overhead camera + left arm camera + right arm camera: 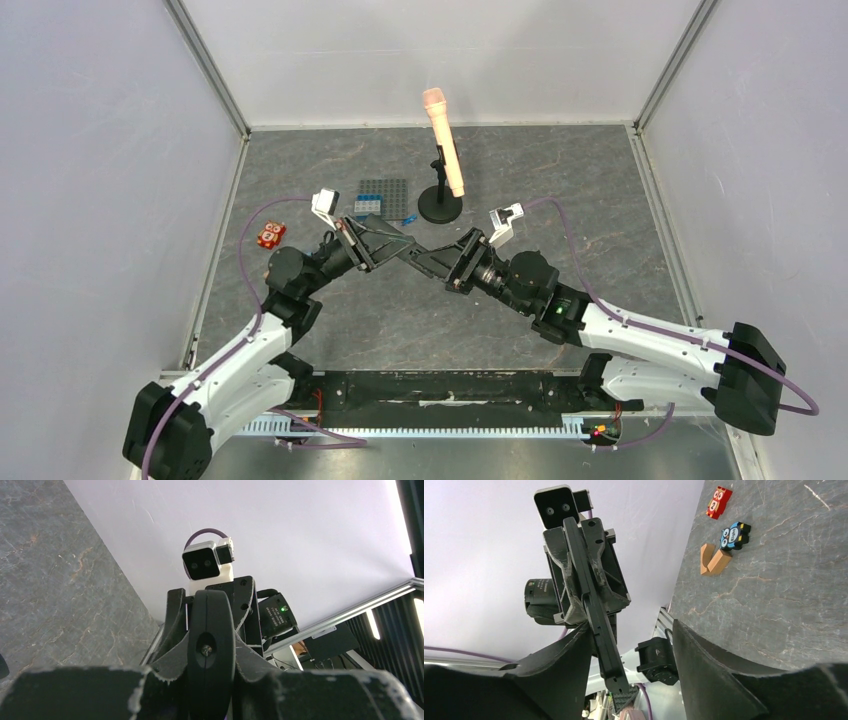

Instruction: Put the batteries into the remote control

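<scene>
The left hand (586, 597) is clenched on the remote control (597, 622), holding it edge-on off the surface (784, 590). The bar reaches between the spread, released fingers of the right hand (629, 635). Whether its compartment holds anything cannot be told.

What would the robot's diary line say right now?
left pincer: shut on remote | right pincer: open around remote | batteries: not seen

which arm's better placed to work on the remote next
Right. The left gripper is shut on the remote control, holding it up; the right gripper has open jaws around its free end, so it can likely act.
</scene>
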You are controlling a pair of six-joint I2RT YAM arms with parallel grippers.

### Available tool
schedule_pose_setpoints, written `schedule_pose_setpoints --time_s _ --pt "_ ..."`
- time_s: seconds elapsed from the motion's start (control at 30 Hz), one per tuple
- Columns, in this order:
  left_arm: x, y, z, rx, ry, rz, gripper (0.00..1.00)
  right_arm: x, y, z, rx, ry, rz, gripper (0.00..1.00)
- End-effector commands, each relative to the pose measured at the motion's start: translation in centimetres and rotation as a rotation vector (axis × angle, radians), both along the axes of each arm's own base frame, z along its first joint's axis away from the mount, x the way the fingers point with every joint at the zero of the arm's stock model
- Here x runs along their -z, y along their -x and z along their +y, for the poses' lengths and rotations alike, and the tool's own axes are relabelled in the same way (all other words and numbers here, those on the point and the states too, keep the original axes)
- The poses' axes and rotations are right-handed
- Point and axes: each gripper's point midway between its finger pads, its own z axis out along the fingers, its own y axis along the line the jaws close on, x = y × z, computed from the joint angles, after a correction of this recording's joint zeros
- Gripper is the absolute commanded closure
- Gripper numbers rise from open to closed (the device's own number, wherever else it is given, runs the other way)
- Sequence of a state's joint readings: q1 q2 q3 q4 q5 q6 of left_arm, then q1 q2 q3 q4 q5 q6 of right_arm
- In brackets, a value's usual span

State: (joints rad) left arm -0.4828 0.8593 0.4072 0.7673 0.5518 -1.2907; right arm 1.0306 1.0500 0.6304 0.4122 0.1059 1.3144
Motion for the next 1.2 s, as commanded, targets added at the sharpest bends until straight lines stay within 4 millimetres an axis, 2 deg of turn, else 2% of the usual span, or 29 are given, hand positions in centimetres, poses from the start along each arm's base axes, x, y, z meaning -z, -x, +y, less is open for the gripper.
schedule_pose_setpoints --time_s 0.0,0.1,0.2,0.4,0.6,0.73,0.8,0.97,1.17 --pt "-3.1 0.7 0.5 -0.004 0.050 -0.073 0.98 -0.7 -0.1 0.1 0.003 -0.005 -0.016 0.33" --pt "-2.2 0.5 0.5 -0.016 0.017 -0.067 0.98 -1.4 -0.2 -0.2 0.012 -0.006 -0.039 0.22" --pt "-1.0 0.2 0.4 -0.030 -0.022 -0.053 0.98 -1.8 -0.3 -0.9 0.028 0.001 -0.055 0.14" --pt "0.6 0.0 0.5 -0.048 -0.081 -0.037 0.98 -1.7 -0.7 -2.7 0.072 0.061 -0.098 0.10" --pt "1.7 0.0 0.5 -0.053 -0.119 -0.054 0.98 -0.8 -0.8 -3.9 0.061 0.224 -0.179 0.15" --pt "2.3 0.2 0.4 -0.045 -0.154 -0.080 0.98 0.7 -0.7 -4.8 0.051 0.361 -0.212 0.30" --pt "2.9 0.0 0.4 -0.052 -0.188 -0.075 0.98 1.6 -0.8 -5.2 0.049 0.425 -0.224 0.34" --pt "6.7 -1.4 1.0 -0.103 -0.377 0.007 0.98 3.2 -1.1 -5.7 0.028 0.550 -0.296 0.36" --pt "11.1 -2.4 1.3 -0.073 -0.615 0.111 0.98 5.4 -1.7 -3.6 -0.113 0.717 -0.505 0.39"
